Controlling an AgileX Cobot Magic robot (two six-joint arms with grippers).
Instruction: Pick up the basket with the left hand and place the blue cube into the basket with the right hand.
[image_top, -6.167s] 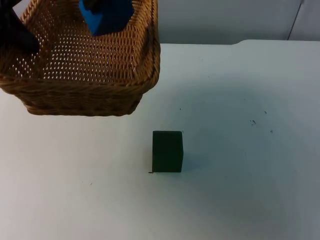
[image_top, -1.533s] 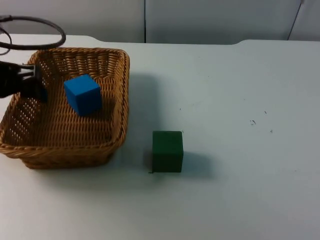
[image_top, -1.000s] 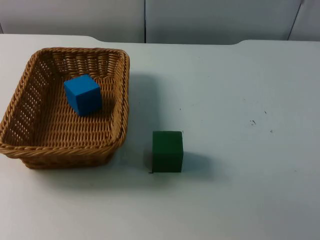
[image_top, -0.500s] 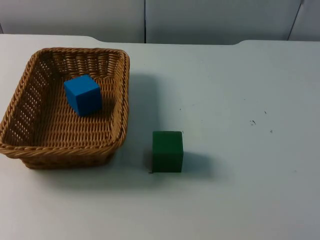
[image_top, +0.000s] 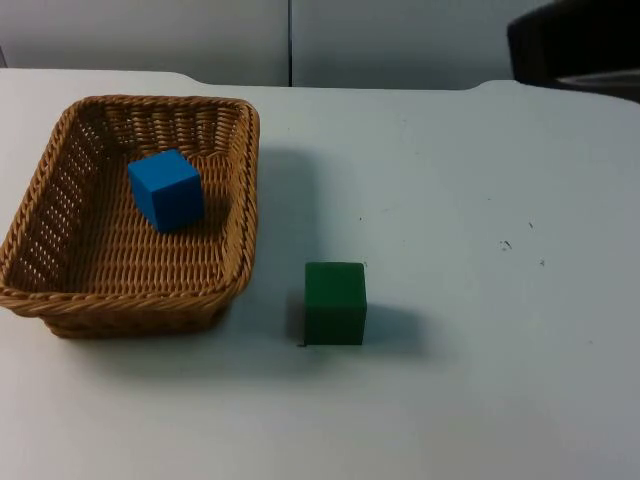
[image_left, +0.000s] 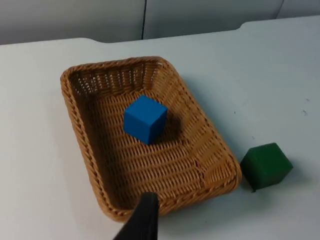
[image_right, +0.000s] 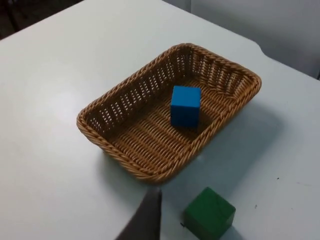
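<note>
The wicker basket (image_top: 60, 290) stands on the white table at the left, with nothing gripping it. The blue cube (image_top: 166, 189) lies inside it, toward the back. My left gripper is raised well back from the basket (image_left: 87, 135); its black fingertip (image_left: 144, 217) hangs over the basket's near rim, with the blue cube (image_left: 145, 119) beyond. My right gripper is also lifted clear; its fingertip (image_right: 147, 215) is near the basket (image_right: 125, 150), above the table. Both grippers are open and hold nothing. A dark part of the right arm (image_top: 575, 45) sits at the top view's far right.
A dark green cube (image_top: 335, 303) stands on the table just right of the basket's front corner; it also shows as the green cube (image_left: 266, 166) and the green cube (image_right: 209, 214) in the wrist views. The grey partition wall (image_top: 400, 40) runs along the table's back edge.
The basket came down from a lifted position to the table with the blue cube in it. The left gripper left its left rim. The right arm's dark body now shows at the upper right.
</note>
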